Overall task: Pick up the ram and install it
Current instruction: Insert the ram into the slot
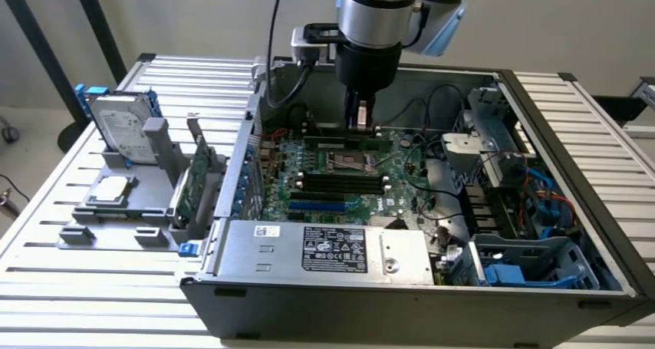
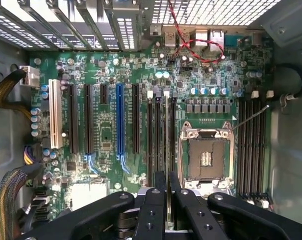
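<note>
- In the exterior view the pick-up is looking done. The gripper (image 1: pixel 358 133) is hanging in the upper middle of the frame, inside the open computer case (image 1: pixel 307 288), and its fingers are pinching the ram (image 1: pixel 343 143) from above.
- The ram is hovering level and clear of the motherboard (image 1: pixel 404 153). It is above the black memory slots (image 1: pixel 338 182), which are lying bare in the middle of the frame. By my judgement, seating it is the part left to do.
- The ram is showing as a thin, narrow green strip with its long side running across the frame. Its chips are too small to make out here.
- At the exterior view's left, the bench (image 1: pixel 61 288) is carrying a grey holder (image 1: pixel 113 211) with a hard drive (image 1: pixel 123 130) and an expansion card (image 1: pixel 199 176). Nothing is touching either of them.
- In the wrist view the black fingers (image 2: pixel 153 210) are pressing in on both sides of the ram (image 2: pixel 168 197). It is appearing edge-on as a thin pale sliver between them.
- That sliver is pointing along the long dark memory slots (image 2: pixel 158 140), which are sitting just beside the open processor socket (image 2: pixel 206 157). I cannot tell whether it is lining up over one particular slot.
- No slot is holding a stick, so the installing is not yet done.
</note>
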{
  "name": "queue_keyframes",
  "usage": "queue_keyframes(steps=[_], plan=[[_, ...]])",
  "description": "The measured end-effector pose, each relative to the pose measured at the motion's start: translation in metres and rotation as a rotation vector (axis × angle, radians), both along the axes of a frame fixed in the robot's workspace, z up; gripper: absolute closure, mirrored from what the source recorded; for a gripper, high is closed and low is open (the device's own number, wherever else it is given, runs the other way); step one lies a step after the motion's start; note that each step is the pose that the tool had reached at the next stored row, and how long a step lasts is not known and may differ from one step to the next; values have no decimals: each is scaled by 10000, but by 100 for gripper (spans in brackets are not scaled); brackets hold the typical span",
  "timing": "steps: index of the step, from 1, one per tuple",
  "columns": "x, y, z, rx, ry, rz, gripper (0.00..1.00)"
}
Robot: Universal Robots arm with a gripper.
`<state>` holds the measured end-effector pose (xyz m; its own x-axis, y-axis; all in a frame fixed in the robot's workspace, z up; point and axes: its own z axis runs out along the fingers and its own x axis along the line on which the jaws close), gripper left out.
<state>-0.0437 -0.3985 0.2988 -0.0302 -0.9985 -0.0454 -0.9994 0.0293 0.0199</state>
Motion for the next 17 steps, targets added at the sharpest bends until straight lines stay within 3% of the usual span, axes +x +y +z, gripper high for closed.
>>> queue_keyframes(steps=[3, 5, 12, 17], plan=[[3, 4, -37, -97, 0, 0, 86], [5, 4, -66, -131, 1, -10, 86], [28, 4, -171, -155, 23, -30, 86], [41, 4, -225, -170, 124, -32, 86]])
